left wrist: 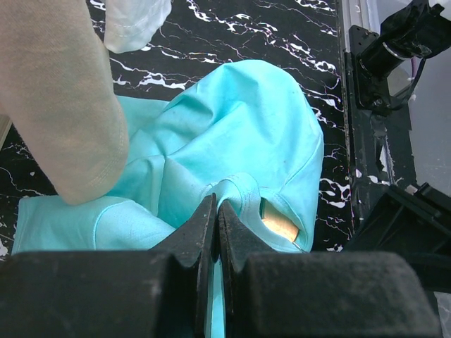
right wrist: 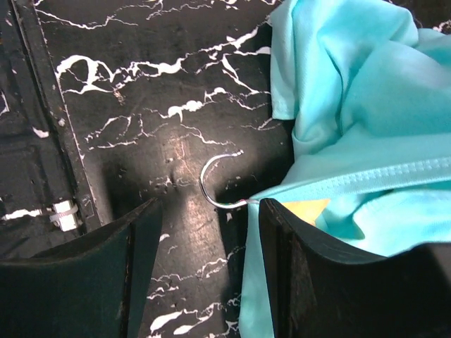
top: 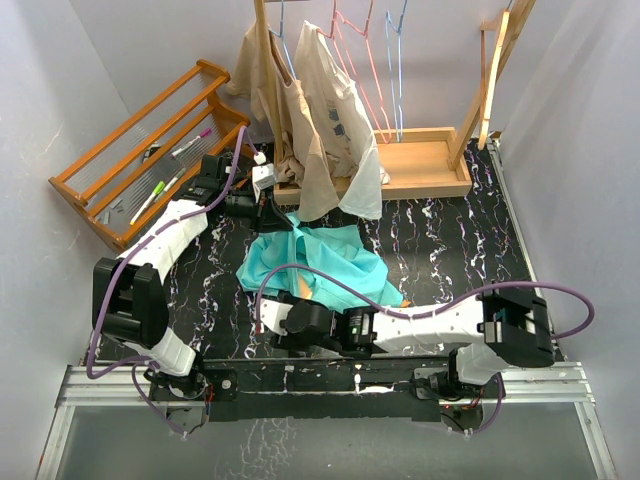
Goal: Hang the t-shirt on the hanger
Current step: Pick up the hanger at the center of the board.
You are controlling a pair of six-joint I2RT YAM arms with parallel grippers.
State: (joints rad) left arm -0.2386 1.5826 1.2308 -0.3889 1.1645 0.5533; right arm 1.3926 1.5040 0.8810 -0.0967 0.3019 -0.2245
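Black fingers of the left gripper [left wrist: 215, 213] are pressed together, and a fold of the teal short-sleeved cloth t-shirt [left wrist: 246, 127] seems pinched between them. The right gripper [right wrist: 208, 229] stands half open and holds nothing. Just ahead of its gap lies the metal hook [right wrist: 209, 189] of the light-brown wooden hanger [right wrist: 308, 208], which is inside the crumpled shirt on the black marbled table [right wrist: 141, 105]. At far left, a slatted wooden rack [top: 140, 123] holds coloured markers [top: 190, 145].

walls [top: 120, 40]: pale grey | table [top: 440, 250]: black, white-veined | left: slatted wooden rack [top: 140, 150] | back: wooden clothes stand [top: 420, 165]
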